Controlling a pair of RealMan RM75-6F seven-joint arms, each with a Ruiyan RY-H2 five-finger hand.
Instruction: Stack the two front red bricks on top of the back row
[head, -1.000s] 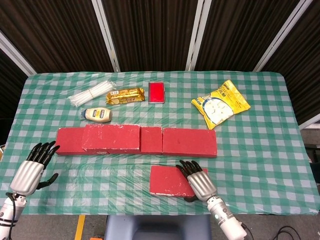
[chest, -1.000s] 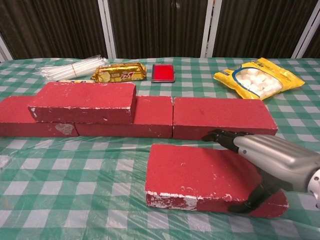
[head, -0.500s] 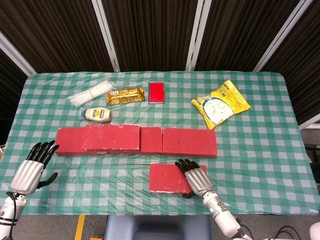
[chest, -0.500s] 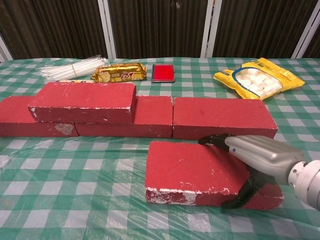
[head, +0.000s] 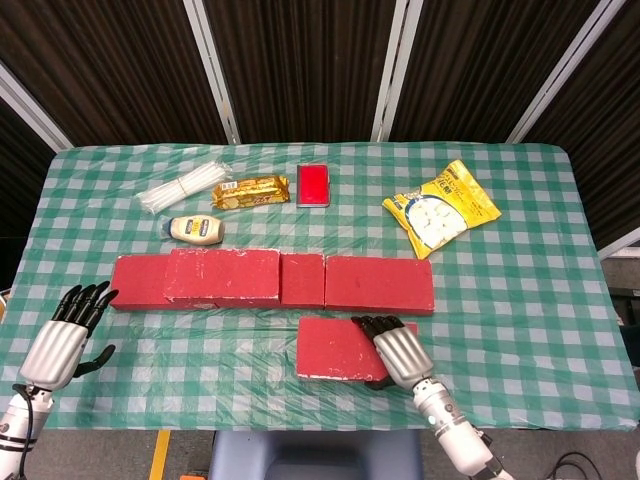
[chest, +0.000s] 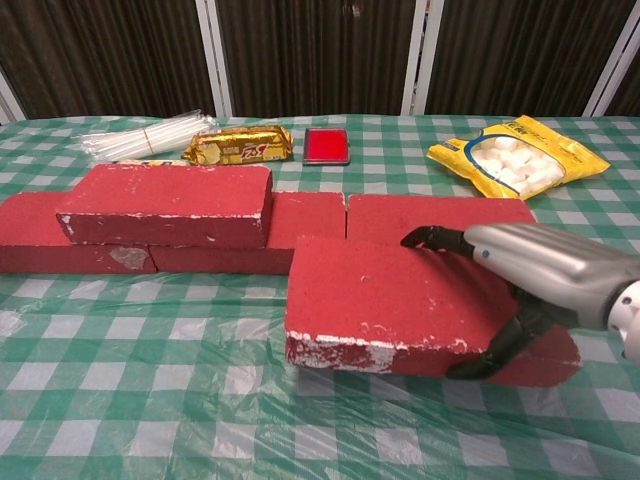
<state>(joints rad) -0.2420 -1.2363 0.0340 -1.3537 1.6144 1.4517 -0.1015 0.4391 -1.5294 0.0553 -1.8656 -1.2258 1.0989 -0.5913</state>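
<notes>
My right hand (head: 397, 350) (chest: 545, 275) grips the right end of a red brick (head: 335, 348) (chest: 390, 300), fingers over its top and thumb under its front edge. That brick hangs slightly above the table, just in front of the back row (head: 378, 284) (chest: 440, 222), and hides part of the row in the chest view. Another red brick (head: 222, 275) (chest: 165, 203) lies stacked on the left part of the row. At the table's front left corner my left hand (head: 65, 335) rests open, holding nothing; only the head view shows it.
Behind the row lie a mayonnaise bottle (head: 195, 230), a bundle of white straws (head: 185, 187), a gold snack bar (head: 250, 191) (chest: 240, 146), a red flat box (head: 314, 184) (chest: 326, 145) and a yellow marshmallow bag (head: 442, 207) (chest: 518, 152). A plastic sheet covers the checked cloth (head: 520, 300).
My right hand has lifted the front brick off the table and carried it back toward the row. The left hand has stayed where it was.
</notes>
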